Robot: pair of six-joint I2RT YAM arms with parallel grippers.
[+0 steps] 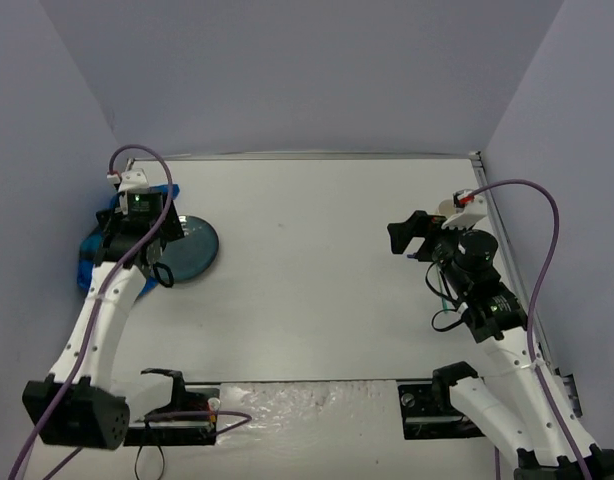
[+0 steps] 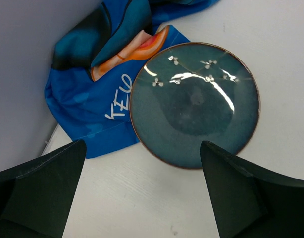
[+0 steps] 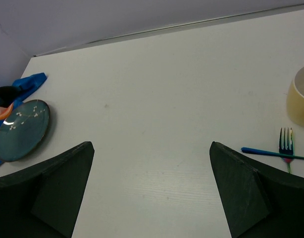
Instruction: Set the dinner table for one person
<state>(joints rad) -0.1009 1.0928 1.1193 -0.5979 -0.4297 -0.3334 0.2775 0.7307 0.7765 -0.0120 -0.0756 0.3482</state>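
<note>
The dinner table (image 1: 307, 270) is a large white tabletop. A dark blue glazed plate (image 1: 194, 250) lies flat at its left side, its edge overlapping a crumpled blue cartoon-printed placemat (image 1: 90, 252). My left gripper (image 1: 147, 240) hangs open and empty just short of the plate (image 2: 194, 104), over the placemat (image 2: 87, 109). My right gripper (image 1: 409, 235) is open and empty above the right part of the table. In the right wrist view the plate (image 3: 21, 130) is far left, and a fork (image 3: 286, 143) lies at the right.
A cream cup (image 3: 300, 101) stands at the right edge of the right wrist view, above the fork. A blue utensil handle (image 3: 268, 153) lies across by the fork. Grey walls close in the table at the back and both sides.
</note>
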